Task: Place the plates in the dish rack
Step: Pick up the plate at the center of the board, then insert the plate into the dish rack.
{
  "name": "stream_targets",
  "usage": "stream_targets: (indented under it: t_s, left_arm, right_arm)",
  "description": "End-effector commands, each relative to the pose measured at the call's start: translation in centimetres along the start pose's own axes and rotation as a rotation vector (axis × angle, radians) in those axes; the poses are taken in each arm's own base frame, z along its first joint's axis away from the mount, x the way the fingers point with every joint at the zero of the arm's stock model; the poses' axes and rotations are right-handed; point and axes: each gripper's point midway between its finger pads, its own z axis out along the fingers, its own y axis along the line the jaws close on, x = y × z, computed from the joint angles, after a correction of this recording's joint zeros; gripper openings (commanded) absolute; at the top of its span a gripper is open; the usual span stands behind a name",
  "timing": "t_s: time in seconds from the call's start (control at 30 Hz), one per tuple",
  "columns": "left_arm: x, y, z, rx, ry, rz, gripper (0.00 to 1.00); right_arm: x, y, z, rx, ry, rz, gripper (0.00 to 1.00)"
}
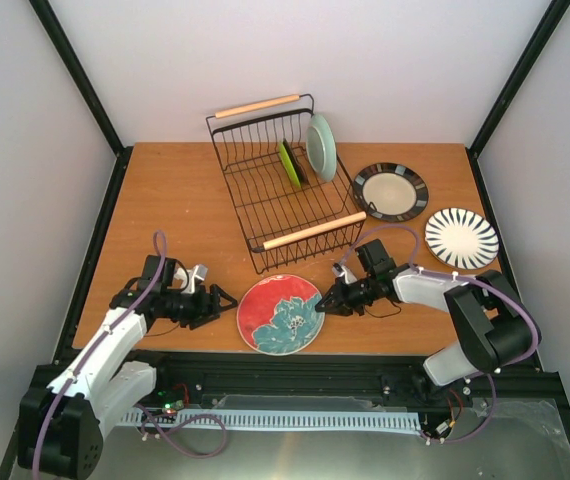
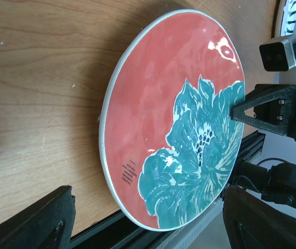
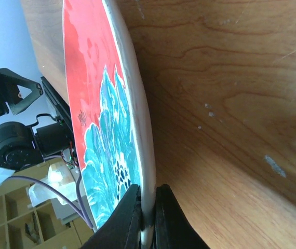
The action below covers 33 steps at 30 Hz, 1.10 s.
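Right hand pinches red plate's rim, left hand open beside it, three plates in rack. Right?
Two, not three: top view shows only the lime plate and mint plate in the rack. Right hand does pinch the red plate; left hand open.

Red flower plate (image 1: 280,314), right jaws at its rim, mint plate (image 1: 321,146) and lime plate (image 1: 289,164) standing in dish rack (image 1: 314,231)

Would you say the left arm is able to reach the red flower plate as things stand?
Probably yes: the left gripper stands open just beside the left rim of the red flower plate, with nothing between them; the right gripper pinches the opposite rim.
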Motion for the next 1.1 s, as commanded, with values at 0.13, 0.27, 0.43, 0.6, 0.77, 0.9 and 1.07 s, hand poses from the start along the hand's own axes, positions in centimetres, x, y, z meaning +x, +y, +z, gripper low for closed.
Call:
stream_targets:
  t_s: [0.13,0.27,0.43,0.6,0.77,0.9,1.07]
  left_arm:
    - [-0.4,-0.4,0.0,0.018,-0.021,0.006,0.79]
    - [-0.6,-0.8,-0.2,0.025,-0.032,0.011,0.79]
    - [-1.0,-1.7,-0.6,0.053,-0.052,0.017,0.79]
    - [-0.7,-1.6,-0.5,0.056,-0.043,0.008,0.77]
    - [-0.4,-1.4,-0.5,0.052,-0.038,-0.001,0.76]
    - [0.0,-1.3,-0.8,0.038,-0.032,0.003,0.76]
    - [0.3,-1.1,-1.0,0.017,-0.028,0.007,0.76]
  right_arm:
    - [0.1,5.1,-1.3,-0.163,0.017,-0.115,0.03]
    - [0.3,5.8,-1.5,-0.187,0.023,-0.145,0.03]
    - [0.4,6.9,-1.5,-0.219,0.034,-0.163,0.03]
    - [0.5,8.0,-1.5,-0.247,0.045,-0.172,0.03]
    - [0.6,9.2,-0.9,-0.259,0.060,-0.190,0.03]
    - [0.5,10.3,-0.6,-0.265,0.065,-0.206,0.03]
    - [0.2,11.4,-1.0,-0.272,0.054,-0.225,0.03]
